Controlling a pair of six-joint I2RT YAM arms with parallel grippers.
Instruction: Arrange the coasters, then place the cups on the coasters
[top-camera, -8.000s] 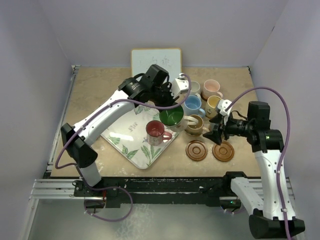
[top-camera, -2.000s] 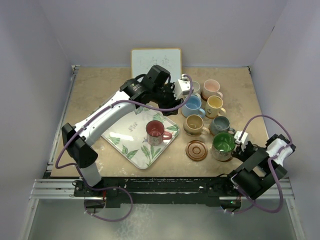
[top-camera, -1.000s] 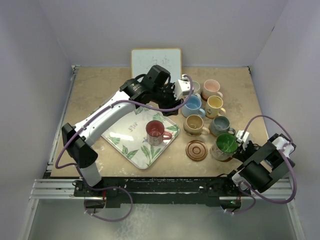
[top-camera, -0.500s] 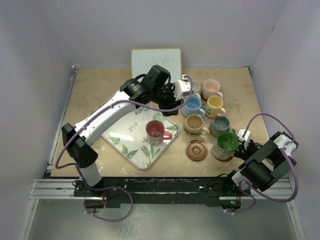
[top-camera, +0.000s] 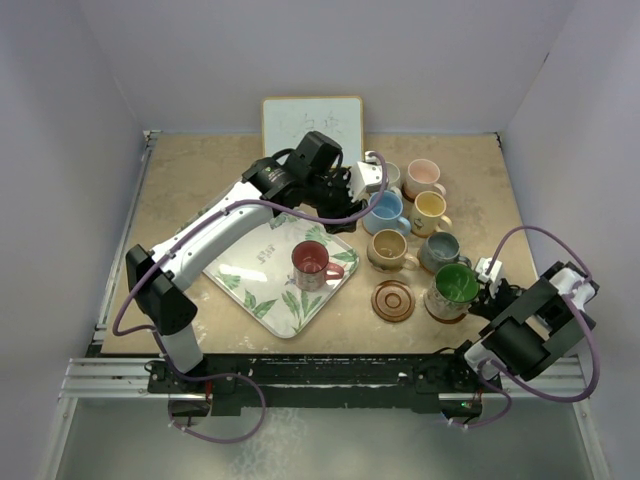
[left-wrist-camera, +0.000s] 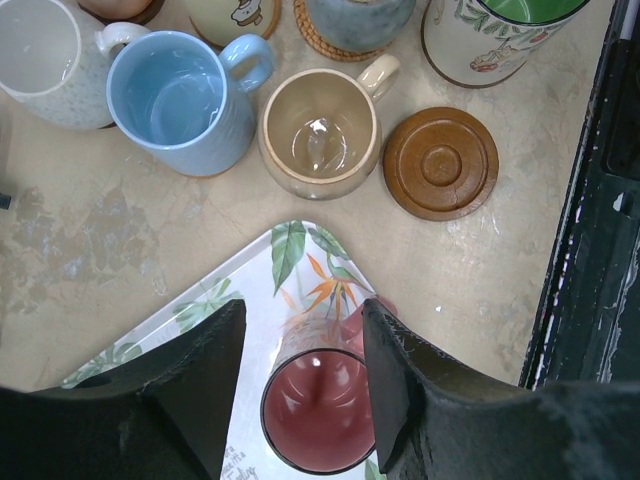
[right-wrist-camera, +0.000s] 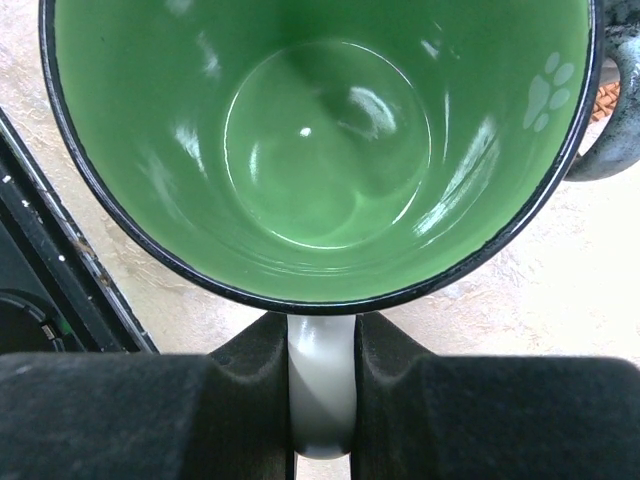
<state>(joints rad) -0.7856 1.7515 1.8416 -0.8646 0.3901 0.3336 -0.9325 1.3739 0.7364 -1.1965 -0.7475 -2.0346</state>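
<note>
Green on the inside, the nearest cup stands at the near right of the worktop on a wooden coaster that shows only at its edge. The right gripper is clenched on the cup's pale handle. Just left of it lies a bare coaster. Behind these, the tan cup, grey-blue cup, blue cup, yellow cup and pink cup stand close together. The left gripper hangs released, its fingers apart, above the red cup, which stands on the leaf-patterned tray.
</note>
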